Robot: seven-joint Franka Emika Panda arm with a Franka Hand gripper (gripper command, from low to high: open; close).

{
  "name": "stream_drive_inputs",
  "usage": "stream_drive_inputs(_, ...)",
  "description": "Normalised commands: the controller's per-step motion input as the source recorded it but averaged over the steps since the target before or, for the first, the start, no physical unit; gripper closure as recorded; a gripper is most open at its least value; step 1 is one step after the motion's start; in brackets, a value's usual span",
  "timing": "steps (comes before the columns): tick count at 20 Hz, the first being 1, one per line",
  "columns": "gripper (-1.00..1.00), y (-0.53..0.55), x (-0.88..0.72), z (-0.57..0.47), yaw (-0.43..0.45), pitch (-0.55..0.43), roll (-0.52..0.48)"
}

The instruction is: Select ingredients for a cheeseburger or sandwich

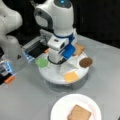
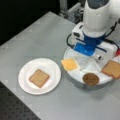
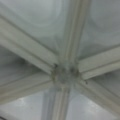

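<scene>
We hover the gripper (image 1: 58,58), jaw state unclear, over the tray hub (image 3: 63,75); one bread square (image 2: 39,78) already plated as base.

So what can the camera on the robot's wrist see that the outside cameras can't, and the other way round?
Only the wrist view shows, close up, the hub where the white dividers of the round segmented tray meet; no food piece and no jaws show there.

Only the front views show the white paper plate holding a tan-brown bread square, plus the orange cheese square, dark-brown round patty, a second bread square and the arm above the tray.

Both share the white tray.
</scene>
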Motion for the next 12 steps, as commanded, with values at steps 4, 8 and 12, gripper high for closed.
stream_drive_inputs(4,-1.00,-0.11,-0.33,-0.15,0.022,-0.286,0.113)
stream_drive_inputs(8,-1.00,-0.02,-0.19,-0.15,-0.020,-0.269,0.102)
stream_drive_inputs(12,-1.00,0.04,-0.13,-0.18,-0.047,-0.247,0.103)
